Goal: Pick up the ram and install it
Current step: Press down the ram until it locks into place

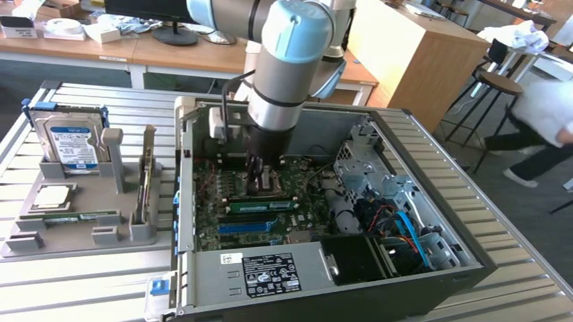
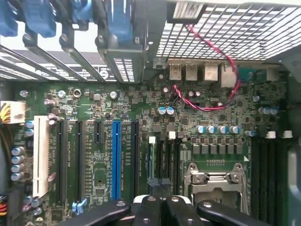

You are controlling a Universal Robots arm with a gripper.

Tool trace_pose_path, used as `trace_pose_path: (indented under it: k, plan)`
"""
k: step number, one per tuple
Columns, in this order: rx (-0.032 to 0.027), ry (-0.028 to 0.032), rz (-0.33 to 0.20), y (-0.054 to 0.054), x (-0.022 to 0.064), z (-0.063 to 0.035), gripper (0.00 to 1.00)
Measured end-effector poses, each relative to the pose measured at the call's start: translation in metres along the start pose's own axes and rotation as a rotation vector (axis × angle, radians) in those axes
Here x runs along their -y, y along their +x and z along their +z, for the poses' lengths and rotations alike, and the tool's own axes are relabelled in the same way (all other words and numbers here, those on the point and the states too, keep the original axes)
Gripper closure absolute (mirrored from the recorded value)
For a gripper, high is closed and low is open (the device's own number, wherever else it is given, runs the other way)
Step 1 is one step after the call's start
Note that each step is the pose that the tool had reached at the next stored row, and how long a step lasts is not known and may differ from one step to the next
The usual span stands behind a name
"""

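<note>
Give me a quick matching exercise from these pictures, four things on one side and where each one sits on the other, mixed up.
Things:
1. hard drive
2. green stick
3. claw
4. silver CPU chip

Places:
A. lying flat on the grey holder tray
B. standing upright at the tray's back
C. seated in a motherboard slot
D. lowered inside the open computer case

Pairs: 1-B, 2-C, 3-D, 4-A

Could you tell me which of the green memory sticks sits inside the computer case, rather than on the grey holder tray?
It is the ram, seated flat across the motherboard just below the gripper. The other stick lies on the holder tray, outside the case on the exterior view's left.
</note>
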State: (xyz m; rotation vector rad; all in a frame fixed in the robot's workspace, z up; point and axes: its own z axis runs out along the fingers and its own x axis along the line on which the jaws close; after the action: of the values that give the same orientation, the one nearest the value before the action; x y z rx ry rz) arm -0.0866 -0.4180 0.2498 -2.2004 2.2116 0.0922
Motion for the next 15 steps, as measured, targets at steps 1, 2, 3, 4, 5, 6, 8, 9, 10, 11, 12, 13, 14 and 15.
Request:
trace_pose_path:
  k: [1, 2, 3, 4, 5, 6, 8, 9, 10, 11, 12, 13, 14, 15]
  plan:
    - [-0.0001, 0.0, 0.0, 0.0, -0.0001, -0.0023, 0.9]
    - [0.0, 0.0, 0.0, 0.0, -0.0001, -0.0044, 0.9]
    - [0.0, 0.0, 0.0, 0.0, -0.0002, -0.0067, 0.9]
    - [-0.0001, 0.0, 0.0, -0.001, -0.0003, -0.0094, 0.9]
    - [-0.0001, 0.0, 0.0, -0.001, -0.0003, -0.0114, 0.9]
    - [-0.0001, 0.0, 0.0, -0.001, -0.0004, -0.0136, 0.9]
    - [-0.0002, 0.0, 0.0, -0.001, -0.0005, -0.0184, 0.9]
    - [-0.0001, 0.0001, 0.0, -0.001, -0.0006, -0.0213, 0.9]
    - [0.0, 0.0001, 0.0, -0.001, -0.0007, -0.0244, 0.9]
    - [-0.0001, 0.0001, 0.0, -0.002, -0.0008, -0.0278, 0.9]
    - [0.0, 0.0, 0.0, -0.002, -0.0009, -0.0314, 0.9]
    - [-0.0001, 0.0, 0.0, -0.002, -0.001, -0.0353, 0.9]
    - [-0.0001, 0.0, 0.0, -0.002, -0.0011, -0.0388, 0.9]
    - [-0.0001, 0.0, 0.0, -0.002, -0.0012, -0.0422, 0.9]
